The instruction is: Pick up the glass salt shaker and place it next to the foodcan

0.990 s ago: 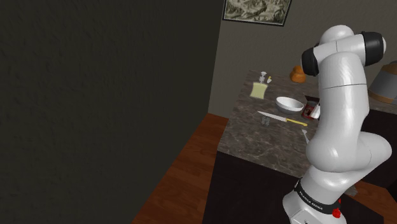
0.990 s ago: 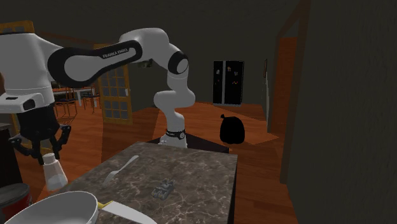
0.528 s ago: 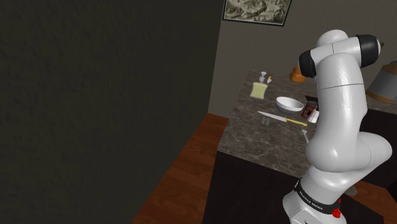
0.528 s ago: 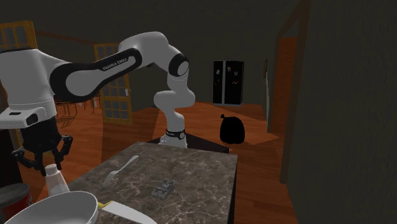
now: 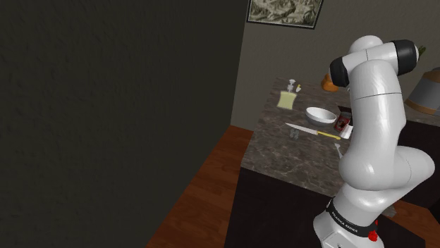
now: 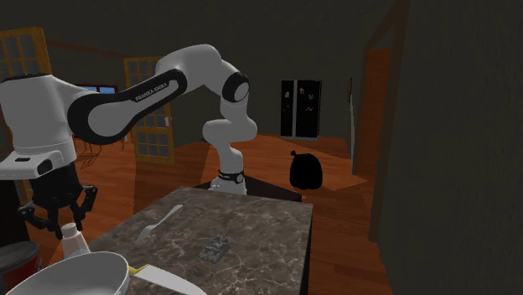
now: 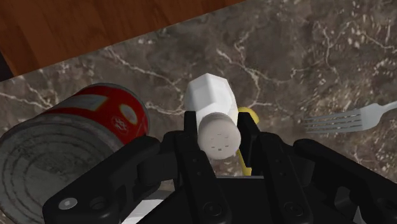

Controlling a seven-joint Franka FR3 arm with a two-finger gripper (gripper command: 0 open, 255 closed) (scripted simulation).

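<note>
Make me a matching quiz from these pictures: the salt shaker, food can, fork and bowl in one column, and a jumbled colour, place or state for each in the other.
Things:
1. salt shaker
2. food can
3. fork
4. bowl

Descriptions:
A. red label, standing right beside the shaker
B. clasped between the black jaws
C. grey, lying flat on the marble counter
D. wide, white and open-topped, next to a yellow-handled knife

Pairs: 1-B, 2-A, 3-C, 4-D
</note>
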